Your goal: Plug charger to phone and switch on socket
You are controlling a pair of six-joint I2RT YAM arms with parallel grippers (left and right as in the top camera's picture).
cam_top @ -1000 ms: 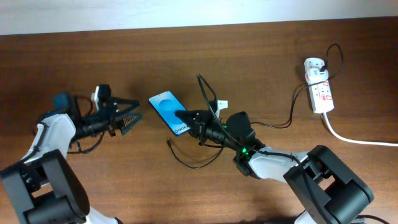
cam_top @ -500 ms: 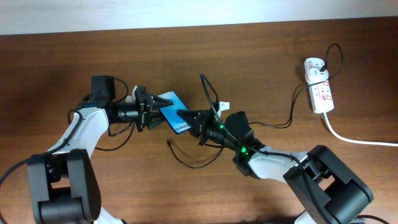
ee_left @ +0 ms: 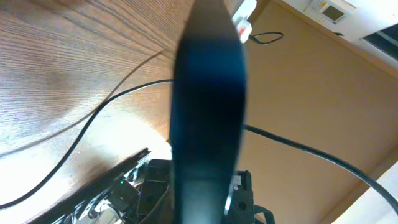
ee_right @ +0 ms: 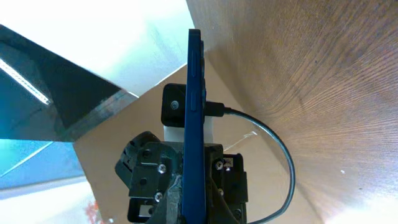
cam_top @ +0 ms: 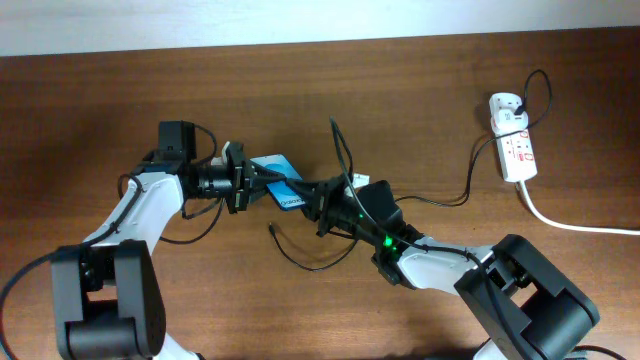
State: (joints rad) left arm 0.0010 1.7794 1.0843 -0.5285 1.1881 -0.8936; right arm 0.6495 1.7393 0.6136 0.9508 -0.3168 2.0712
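Over wooden table [cam_top: 120, 90], right hand [cam_top: 306, 191] clamps phone [cam_top: 276, 166] on edge; left hand [cam_top: 256, 184] meets it, grip unclear.

Here's the worktop [cam_top: 400, 90]: dark brown wood, its grain running lengthwise, with a soft sheen. Beyond the worktop's far edge runs a pale band [cam_top: 300, 20], plain and bright. From low over the worktop, a tan wall [ee_left: 311, 93] rises behind it, and white glare [ee_right: 93, 25] floods in above.

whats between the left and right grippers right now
The phone, light-blue screen showing, spans the gap between the left gripper and right gripper; the overhead view shows it.
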